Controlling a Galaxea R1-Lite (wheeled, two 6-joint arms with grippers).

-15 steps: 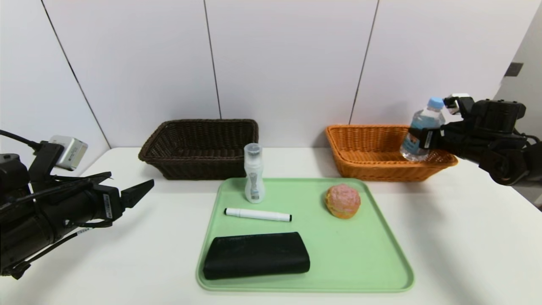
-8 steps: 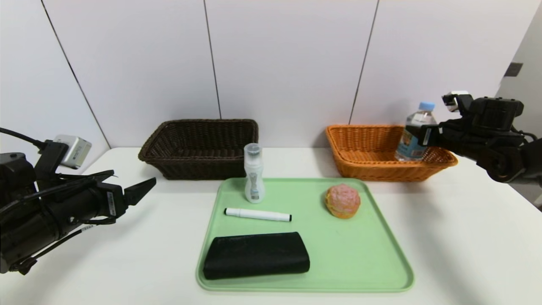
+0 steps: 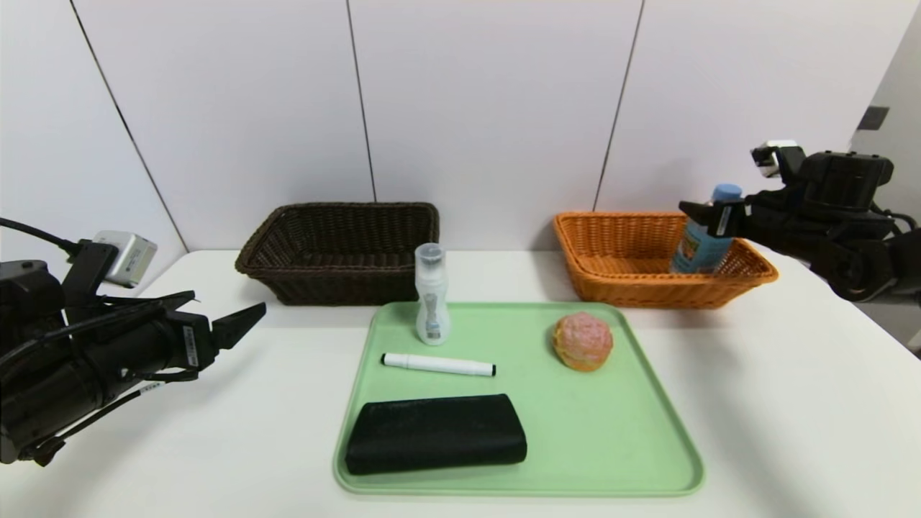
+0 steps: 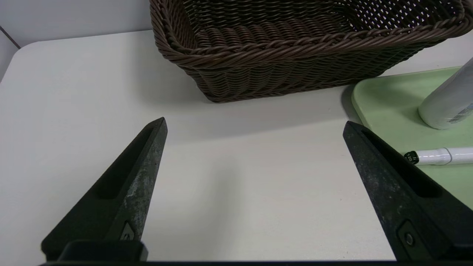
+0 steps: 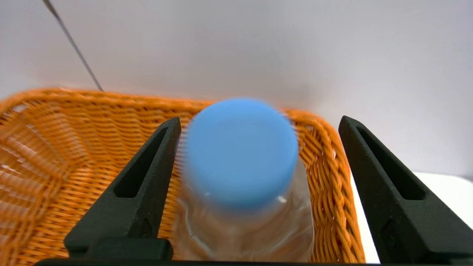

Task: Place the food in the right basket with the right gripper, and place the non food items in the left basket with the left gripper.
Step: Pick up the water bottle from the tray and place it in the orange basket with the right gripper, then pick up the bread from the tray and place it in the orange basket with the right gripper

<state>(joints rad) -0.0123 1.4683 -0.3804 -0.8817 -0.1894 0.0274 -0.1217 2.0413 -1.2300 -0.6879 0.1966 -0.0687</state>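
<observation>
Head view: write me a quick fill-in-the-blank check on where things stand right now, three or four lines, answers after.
1. The water bottle stands inside the ____ basket.
2. The right gripper has its jaws ____ on either side of the bottle's blue cap.
3. The marker lies on the green ____, in front of the white bottle.
4. The dark brown basket holds ____ items so far.

Answers: orange; open; tray; no
</observation>
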